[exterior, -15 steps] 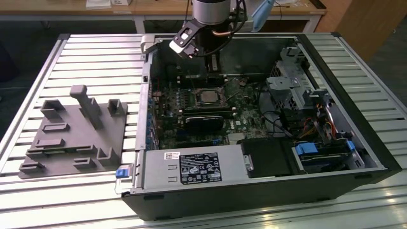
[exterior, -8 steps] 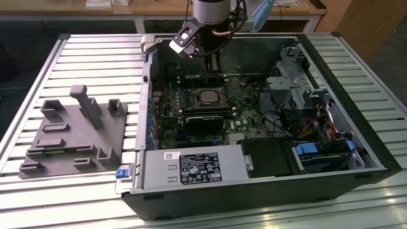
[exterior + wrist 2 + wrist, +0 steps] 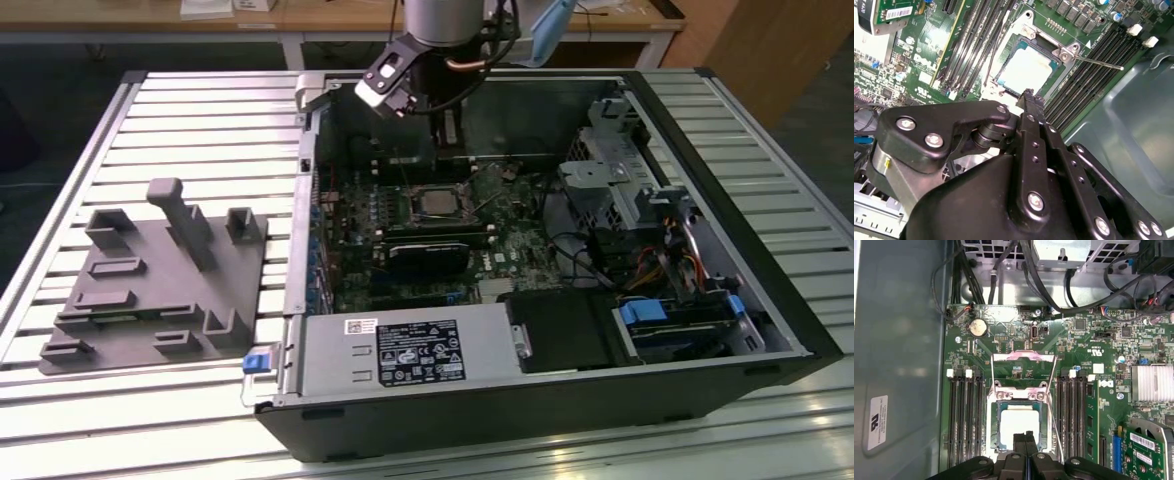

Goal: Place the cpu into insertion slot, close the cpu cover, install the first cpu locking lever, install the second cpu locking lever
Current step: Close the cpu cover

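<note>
I am looking down into the open computer case, which is lying on the slatted table. A grey fixture is sitting on the table at the exterior view's left, well apart from the work.

The arm is reaching in over the far part of the case. In both wrist views the gripper is showing its two black fingers pressed together with only a thin seam between them and nothing clamped. Its tip is hanging at the near edge of the socket; I cannot tell whether it is touching.

The cpu is lying flat inside the insertion slot, its pale metal top facing up, with the memory slots running along both sides.

In the first wrist view a thin silvery frame that I am taking for the cpu cover is appearing to tilt up from the socket edge farthest from the fingers, with green board showing through its window.

A thin wire lever is standing free, slanting out from one socket corner across the memory slots.

In the exterior view a black card is sitting just near of the socket.
</note>
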`<state>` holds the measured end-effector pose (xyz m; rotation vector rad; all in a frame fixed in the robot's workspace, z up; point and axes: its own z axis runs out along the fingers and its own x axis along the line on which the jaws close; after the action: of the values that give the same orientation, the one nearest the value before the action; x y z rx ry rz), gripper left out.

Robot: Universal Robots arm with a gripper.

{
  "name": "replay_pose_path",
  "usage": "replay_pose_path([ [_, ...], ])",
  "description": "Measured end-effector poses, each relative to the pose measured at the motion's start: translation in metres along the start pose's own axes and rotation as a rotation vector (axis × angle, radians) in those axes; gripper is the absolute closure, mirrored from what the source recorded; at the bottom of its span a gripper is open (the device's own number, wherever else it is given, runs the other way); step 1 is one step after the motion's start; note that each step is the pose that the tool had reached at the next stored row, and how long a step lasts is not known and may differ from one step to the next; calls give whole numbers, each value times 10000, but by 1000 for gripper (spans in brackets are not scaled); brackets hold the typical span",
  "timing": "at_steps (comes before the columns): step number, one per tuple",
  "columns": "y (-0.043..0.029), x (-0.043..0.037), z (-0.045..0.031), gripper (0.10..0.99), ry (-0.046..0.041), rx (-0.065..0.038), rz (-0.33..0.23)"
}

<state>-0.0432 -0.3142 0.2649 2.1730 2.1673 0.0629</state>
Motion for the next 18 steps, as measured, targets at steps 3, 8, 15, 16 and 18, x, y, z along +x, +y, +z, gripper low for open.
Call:
replay_pose_path([
  [3, 1, 0, -2, 980, -9, -2, -2],
  [8, 32, 0, 0, 980, -18, 1, -2],
  [15, 162, 0, 10, 980, -17, 0, -2],
  [16, 178, 0, 11, 980, -17, 0, -2],
  [18, 211, 1, 14, 980, -17, 0, -1],
])
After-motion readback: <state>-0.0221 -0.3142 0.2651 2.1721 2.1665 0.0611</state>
